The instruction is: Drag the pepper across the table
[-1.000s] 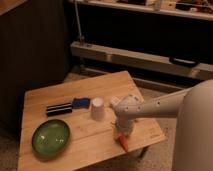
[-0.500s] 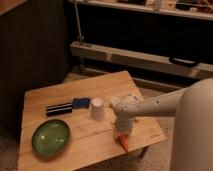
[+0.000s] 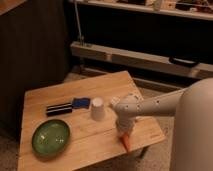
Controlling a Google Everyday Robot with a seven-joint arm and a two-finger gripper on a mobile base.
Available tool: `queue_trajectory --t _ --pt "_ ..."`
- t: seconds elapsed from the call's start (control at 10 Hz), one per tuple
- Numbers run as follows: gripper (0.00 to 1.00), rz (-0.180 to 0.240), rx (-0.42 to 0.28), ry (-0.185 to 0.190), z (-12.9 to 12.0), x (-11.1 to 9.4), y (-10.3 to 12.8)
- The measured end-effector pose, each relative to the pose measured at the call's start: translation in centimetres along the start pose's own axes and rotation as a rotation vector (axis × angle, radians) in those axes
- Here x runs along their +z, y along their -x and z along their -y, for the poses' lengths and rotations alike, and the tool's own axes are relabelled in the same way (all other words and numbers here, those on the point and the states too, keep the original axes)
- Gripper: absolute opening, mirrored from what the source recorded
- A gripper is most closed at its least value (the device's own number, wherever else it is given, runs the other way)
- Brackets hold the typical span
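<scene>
Since the claw (image 3: 124,131) hangs straight down from the white arm's wrist over the near right part of the small light wooden plank-topped table (image 3: 107,82), I read everything else from there. I cannot tell how wide the claw stands, or whether it has a grip on anything; its tip is down at the table top.

The slender orange-red tapered pepper (image 3: 126,143) shows just beneath the claw and on its near side, touching it or very nearly so. It lies right at the table's near edge, not far from the near right corner. As far as I can make out, its long axis runs from under the claw out toward that near edge, with the pointed end outermost.

By my judgement that is what the drag turns on: the pepper is at the brink, so the only way to pull is inward, toward the far edge or the left edge.

Beyond the claw to the left stands an upturned white paper cup (image 3: 97,109), too far back to block a pull straight left. The round green plate (image 3: 51,136) sits well apart, by the near left corner.
</scene>
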Motion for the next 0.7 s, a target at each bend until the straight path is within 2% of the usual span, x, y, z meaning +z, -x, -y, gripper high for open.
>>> queue_trajectory --t 0.4,0.7 --pt "0.35 -0.013 -0.035 -0.029 -1.8 0.1 1.3" --pt "0.35 -0.009 -0.058 -0.034 -2.7 0.2 2.0"
